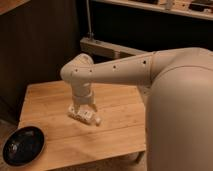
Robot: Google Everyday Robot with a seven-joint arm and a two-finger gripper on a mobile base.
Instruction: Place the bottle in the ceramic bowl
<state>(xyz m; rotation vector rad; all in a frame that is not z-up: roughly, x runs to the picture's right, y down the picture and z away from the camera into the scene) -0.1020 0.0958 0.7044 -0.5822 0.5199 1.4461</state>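
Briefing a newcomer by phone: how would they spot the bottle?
Find the wooden table; the robot's gripper hangs well above its middle. The bottle lies beneath it: small and white, unlike the dark round ceramic bowl at the table's near-left corner.

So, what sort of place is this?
Probably an indoor office or lab corner: a light wooden table, dark panels behind it and a shelf above. The robot's hand is well above the table, over the white bottle.
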